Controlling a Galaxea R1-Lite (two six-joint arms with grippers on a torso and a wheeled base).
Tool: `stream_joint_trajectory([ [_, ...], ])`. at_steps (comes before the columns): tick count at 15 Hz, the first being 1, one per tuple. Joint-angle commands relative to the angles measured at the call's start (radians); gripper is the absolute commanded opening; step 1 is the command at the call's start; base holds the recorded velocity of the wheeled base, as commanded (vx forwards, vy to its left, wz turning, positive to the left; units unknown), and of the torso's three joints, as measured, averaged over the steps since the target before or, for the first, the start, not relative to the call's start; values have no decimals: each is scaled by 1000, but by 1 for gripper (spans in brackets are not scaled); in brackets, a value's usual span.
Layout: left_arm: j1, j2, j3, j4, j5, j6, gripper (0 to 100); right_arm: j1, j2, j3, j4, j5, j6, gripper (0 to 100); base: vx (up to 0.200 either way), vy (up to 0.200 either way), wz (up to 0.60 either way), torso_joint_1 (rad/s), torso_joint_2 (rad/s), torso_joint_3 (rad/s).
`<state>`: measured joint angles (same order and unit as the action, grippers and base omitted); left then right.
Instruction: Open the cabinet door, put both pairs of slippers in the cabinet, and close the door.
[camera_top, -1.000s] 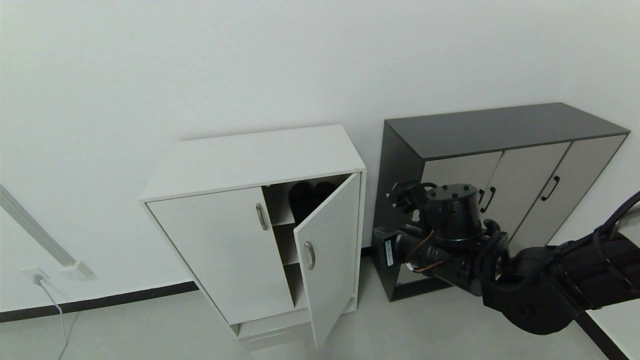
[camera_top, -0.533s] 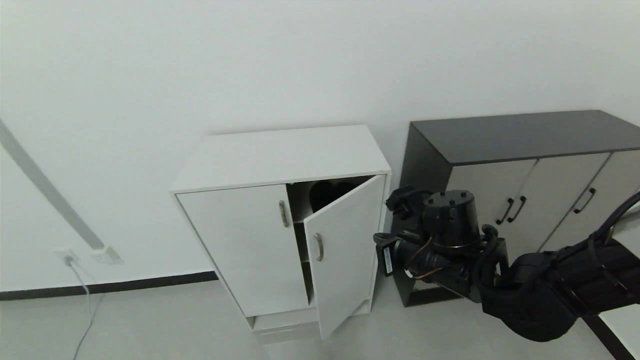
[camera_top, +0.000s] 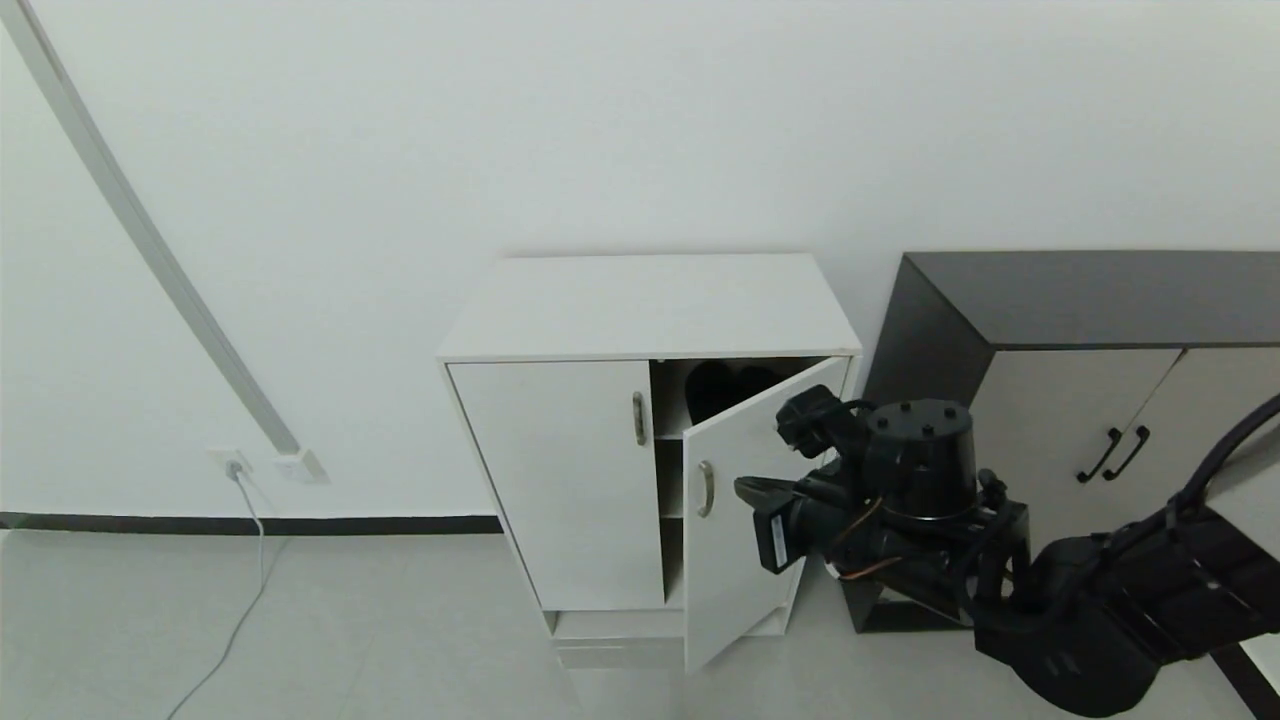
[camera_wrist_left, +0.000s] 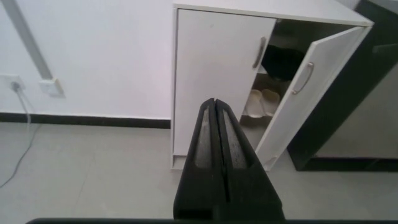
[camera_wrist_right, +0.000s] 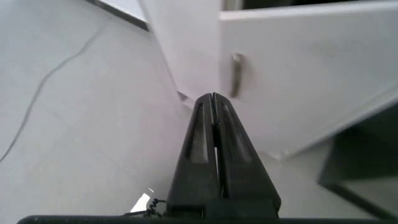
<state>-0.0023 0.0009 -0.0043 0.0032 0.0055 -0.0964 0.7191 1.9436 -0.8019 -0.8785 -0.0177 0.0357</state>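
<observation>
Cabinet door (camera_top: 722, 590) on the right of the white cabinet (camera_top: 650, 305) stands half open. Dark slippers (camera_top: 722, 388) sit on the top shelf, a pale pair (camera_wrist_left: 262, 102) on the shelf below. Right gripper (camera_wrist_right: 213, 102) hangs near the door's outer face, fingers pressed together, empty. Further back, the left gripper (camera_wrist_left: 214, 106) is likewise closed and empty.

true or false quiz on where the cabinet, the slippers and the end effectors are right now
1. The white cabinet has one door ajar. True.
2. The left end effector and right end effector are both open. False: both are shut and hold nothing.
3. The dark slippers are inside the cabinet. True.
4. The light slippers lie on the floor outside. False: they are inside the cabinet, below the dark pair.
</observation>
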Motion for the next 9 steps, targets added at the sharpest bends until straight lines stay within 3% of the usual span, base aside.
stream_joint_trajectory([
  [1, 1, 1, 0, 1, 1, 0, 0, -37, 11, 113, -102, 102, -25, 0, 0, 0, 0, 0, 0, 0],
  [2, 1, 1, 0, 1, 1, 1, 0, -55, 11, 201, -189, 188, -42, 0, 0, 0, 0, 0, 0, 0],
  [3, 1, 1, 0, 1, 1, 1, 0, -58, 14, 251, -231, 211, -53, 0, 0, 0, 0, 0, 0, 0],
  [6, 1, 1, 0, 1, 1, 1, 0, -60, 51, 360, -362, 216, -54, 0, 0, 0, 0, 0, 0, 0],
  [9, 1, 1, 0, 1, 1, 1, 0, -60, 113, 415, -499, 216, -54, 0, 200, 0, 0, -2, -1, -1],
])
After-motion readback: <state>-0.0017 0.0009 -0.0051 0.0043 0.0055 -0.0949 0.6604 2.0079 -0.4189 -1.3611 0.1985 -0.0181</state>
